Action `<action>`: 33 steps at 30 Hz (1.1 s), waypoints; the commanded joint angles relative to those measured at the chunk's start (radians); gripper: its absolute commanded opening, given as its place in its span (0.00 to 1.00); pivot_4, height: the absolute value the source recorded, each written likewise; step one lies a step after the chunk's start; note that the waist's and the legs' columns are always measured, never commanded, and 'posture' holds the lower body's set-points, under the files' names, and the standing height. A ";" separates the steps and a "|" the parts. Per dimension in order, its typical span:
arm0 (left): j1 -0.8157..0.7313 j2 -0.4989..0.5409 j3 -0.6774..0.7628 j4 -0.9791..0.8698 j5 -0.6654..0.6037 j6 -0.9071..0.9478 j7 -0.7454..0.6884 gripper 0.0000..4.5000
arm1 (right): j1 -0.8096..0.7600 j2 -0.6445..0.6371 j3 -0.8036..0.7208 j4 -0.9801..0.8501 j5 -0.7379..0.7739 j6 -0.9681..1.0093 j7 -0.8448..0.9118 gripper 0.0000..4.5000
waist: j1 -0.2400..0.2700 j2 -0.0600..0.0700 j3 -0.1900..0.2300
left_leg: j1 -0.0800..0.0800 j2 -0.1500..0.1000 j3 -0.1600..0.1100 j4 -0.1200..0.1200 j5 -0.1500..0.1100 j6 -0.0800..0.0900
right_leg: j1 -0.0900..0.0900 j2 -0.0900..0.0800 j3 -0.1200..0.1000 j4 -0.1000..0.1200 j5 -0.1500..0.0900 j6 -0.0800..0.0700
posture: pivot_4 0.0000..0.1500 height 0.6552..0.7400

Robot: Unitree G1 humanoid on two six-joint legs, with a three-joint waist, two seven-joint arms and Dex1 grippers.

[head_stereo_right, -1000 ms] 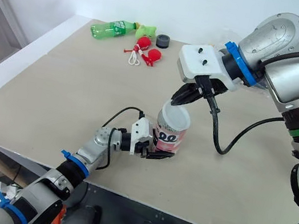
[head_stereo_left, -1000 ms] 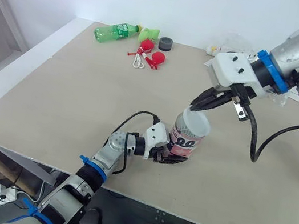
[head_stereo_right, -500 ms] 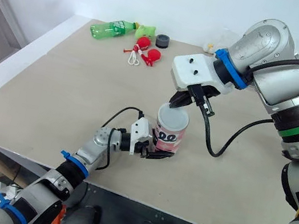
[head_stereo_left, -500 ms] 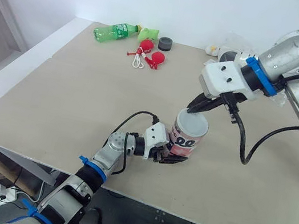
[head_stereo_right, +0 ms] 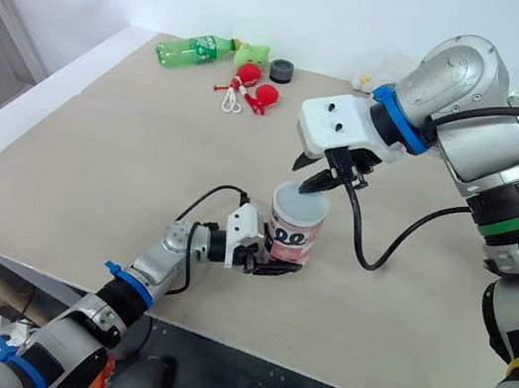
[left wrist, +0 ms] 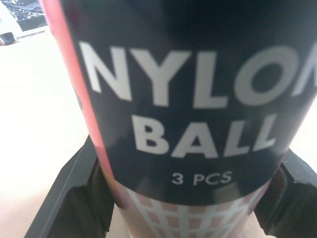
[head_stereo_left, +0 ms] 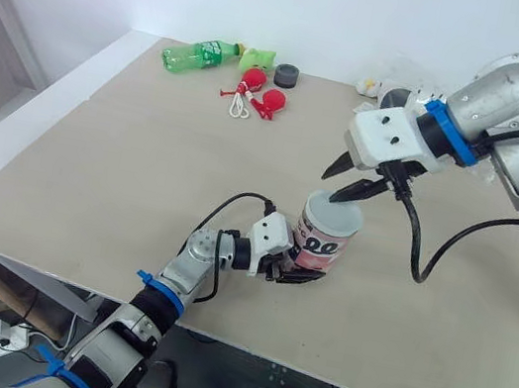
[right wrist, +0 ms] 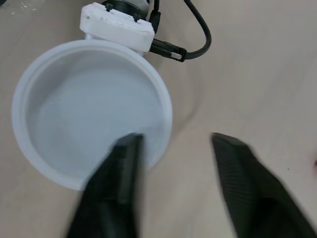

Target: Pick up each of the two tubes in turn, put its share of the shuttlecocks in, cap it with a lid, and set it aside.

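Left gripper point(head_stereo_left: 298, 274) is clamped on the lower part of the tube point(head_stereo_left: 324, 244). The tube stands upright on the table point(head_stereo_left: 130, 131), centre, toward the near edge. A white lid point(head_stereo_left: 335, 211) sits on the tube's mouth. Right gripper point(head_stereo_left: 350, 184) is just above, fingers partly open and holding nothing: one finger over the lid, the other outside its rim.

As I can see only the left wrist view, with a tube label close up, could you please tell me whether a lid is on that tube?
Observer: Yes, a white lid lies on top of the tube that the left claw grips.
Operator: Thank you. Is the right claw holding that lid?
Observer: No, the right claw is open just above it, straddling the rim on one side.
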 commanded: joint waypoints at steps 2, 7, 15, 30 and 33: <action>0.025 0.009 -0.017 0.044 0.036 0.031 0.002 0.68 | -0.040 0.004 -0.053 0.014 0.008 0.004 0.037 0.95 | 0.000 0.000 0.000 | 0.000 0.000 0.000 0.000 0.000 0.000 | 0.000 0.000 0.000 0.000 0.000 0.000 | 1.00 1.00; 0.025 0.010 -0.017 0.044 0.036 0.032 0.000 0.68 | -0.082 0.009 -0.076 0.011 0.053 0.042 0.037 0.99 | -0.001 0.000 0.000 | 0.000 0.000 0.000 0.000 0.000 0.000 | 0.000 0.000 0.000 0.000 0.000 0.000 | 1.00 1.00; 0.020 0.012 -0.016 0.049 0.037 0.030 0.000 0.68 | -0.079 -0.061 -0.017 -0.091 0.200 0.116 0.037 0.32 | -0.001 0.000 0.000 | 0.000 0.000 0.000 0.000 0.000 0.000 | -0.001 0.000 0.000 0.000 0.000 0.000 | 1.00 1.00; 0.015 0.008 -0.018 0.054 0.039 0.027 -0.001 0.68 | 0.065 -0.082 0.039 -0.195 0.166 0.156 0.037 0.01 | -0.001 0.000 0.000 | 0.000 0.000 0.000 0.000 0.000 0.000 | -0.001 0.000 0.000 0.000 0.000 0.000 | 1.00 1.00; 0.014 0.008 -0.018 0.056 0.039 0.025 -0.001 0.68 | 0.088 -0.077 0.046 -0.192 0.143 0.146 0.037 0.01 | -0.001 -0.004 -0.003 | 0.000 0.000 0.000 0.000 0.000 0.000 | 0.000 0.000 0.000 0.000 0.000 0.000 | 1.00 1.00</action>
